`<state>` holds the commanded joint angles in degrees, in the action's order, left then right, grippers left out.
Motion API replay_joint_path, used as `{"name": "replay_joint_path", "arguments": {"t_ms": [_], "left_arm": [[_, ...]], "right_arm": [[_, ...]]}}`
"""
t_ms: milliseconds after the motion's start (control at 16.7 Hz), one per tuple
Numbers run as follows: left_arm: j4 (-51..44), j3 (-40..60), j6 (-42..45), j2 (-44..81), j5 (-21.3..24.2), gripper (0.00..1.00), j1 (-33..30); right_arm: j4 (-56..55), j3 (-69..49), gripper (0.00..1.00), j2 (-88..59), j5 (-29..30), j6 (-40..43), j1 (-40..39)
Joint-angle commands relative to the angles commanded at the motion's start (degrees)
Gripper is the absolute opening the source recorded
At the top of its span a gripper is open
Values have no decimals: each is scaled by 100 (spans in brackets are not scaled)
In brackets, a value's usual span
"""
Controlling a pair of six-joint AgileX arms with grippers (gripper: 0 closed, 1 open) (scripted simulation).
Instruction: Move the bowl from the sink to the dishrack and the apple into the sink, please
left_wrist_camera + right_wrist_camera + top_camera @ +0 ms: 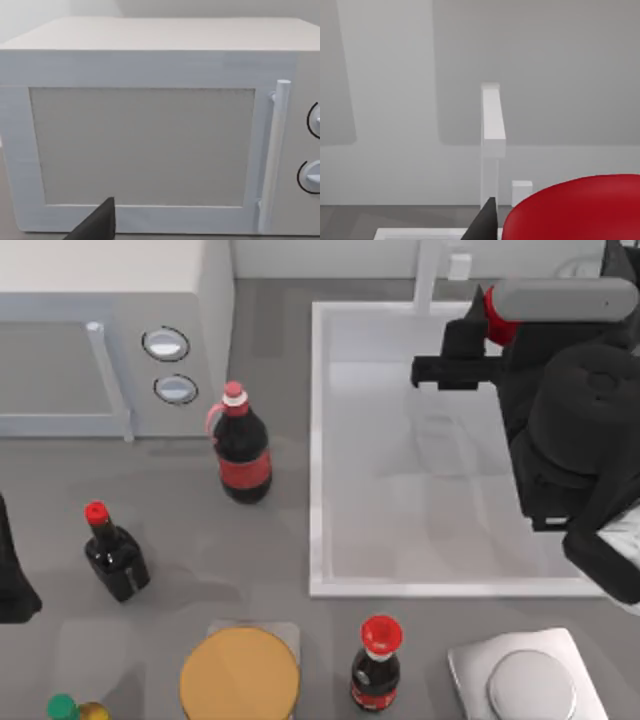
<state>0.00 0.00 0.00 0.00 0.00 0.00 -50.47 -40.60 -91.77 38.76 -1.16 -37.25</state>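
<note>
The white sink [318, 440] takes up the right half of the table. My right gripper [450, 352] hangs over its far part, near the faucet post [428, 275], and is shut on the red apple [497, 318]. In the right wrist view the apple [580, 210] bulges large and close beside one dark finger [485, 225], with the faucet post [491, 130] beyond. The right arm's black body covers the sink's right side. The bowl and the dishrack are out of view. My left arm [15, 580] stays parked at the table's left edge.
A white microwave [100, 340] stands at the back left, and it faces the left wrist view [150, 145]. Dark red-capped bottles [243, 450] [115, 555] [377, 670] stand left of and in front of the sink. An orange-yellow disc [240, 675] and a white square plate [470, 665] lie near the front.
</note>
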Motion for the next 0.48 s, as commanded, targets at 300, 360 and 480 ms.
{"name": "replay_joint_path", "arguments": {"t_ms": [300, 360, 480], "left_arm": [[0, 0, 0, 0, 0, 100, 0], [0, 0, 0, 0, 0, 100, 0], [0, 0, 0, 0, 0, 100, 0]], "right_arm": [[-396, 9, 0, -426, 3, -18, -9], [-650, 31, 0, -661, 16, -19, -23], [-1308, 98, 0, -1230, 45, -17, -45]]}}
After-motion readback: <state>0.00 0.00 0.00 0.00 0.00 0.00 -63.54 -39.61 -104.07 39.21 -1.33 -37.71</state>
